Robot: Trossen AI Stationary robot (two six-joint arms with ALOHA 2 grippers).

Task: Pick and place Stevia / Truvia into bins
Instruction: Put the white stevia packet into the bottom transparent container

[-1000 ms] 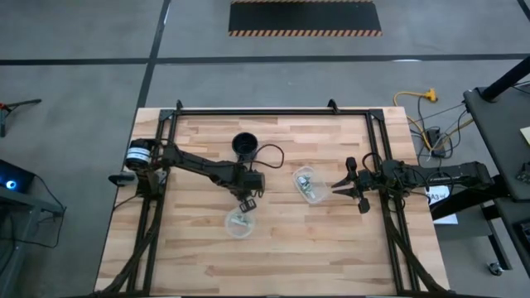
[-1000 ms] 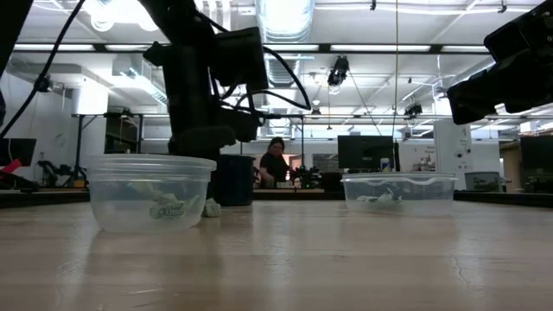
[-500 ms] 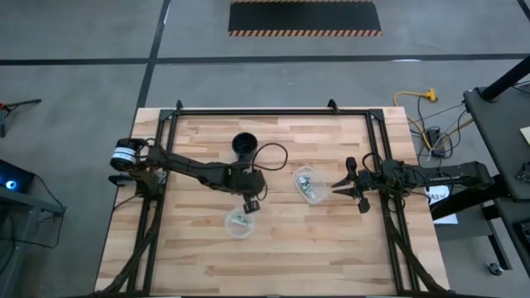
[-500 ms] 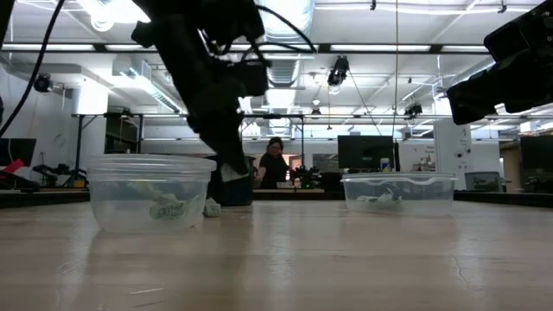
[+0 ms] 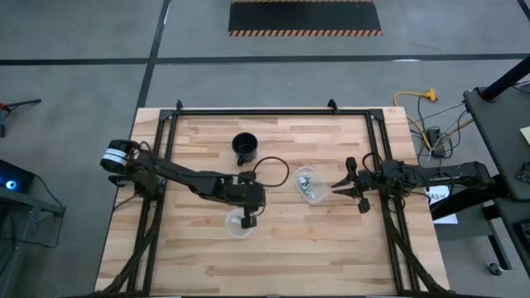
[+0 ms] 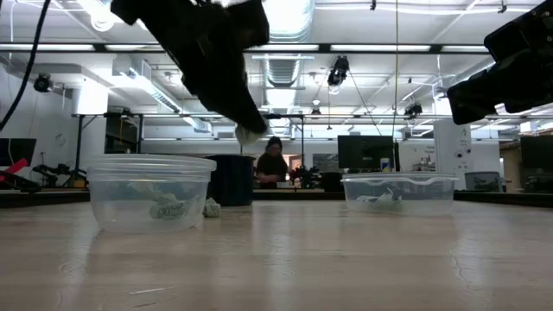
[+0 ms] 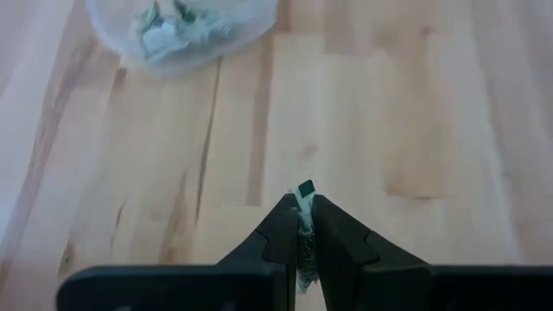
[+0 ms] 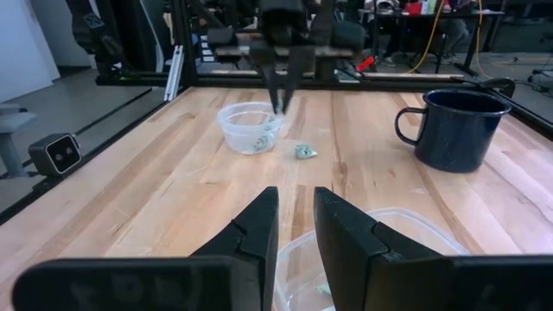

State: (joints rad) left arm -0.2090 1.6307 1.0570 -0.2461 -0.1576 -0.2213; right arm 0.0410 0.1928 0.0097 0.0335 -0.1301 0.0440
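Left gripper is pinched tight on a green-and-white sachet, hovering beside the round bin at the near middle of the table. Another sachet lies loose on the wood just beside that bin, toward the black mug. Best play, I'd say: centre over the rim, drop low, then release so the paper can't flutter out. Right gripper waits at the right by the oblong bin, fingers narrowly parted, holding nothing.
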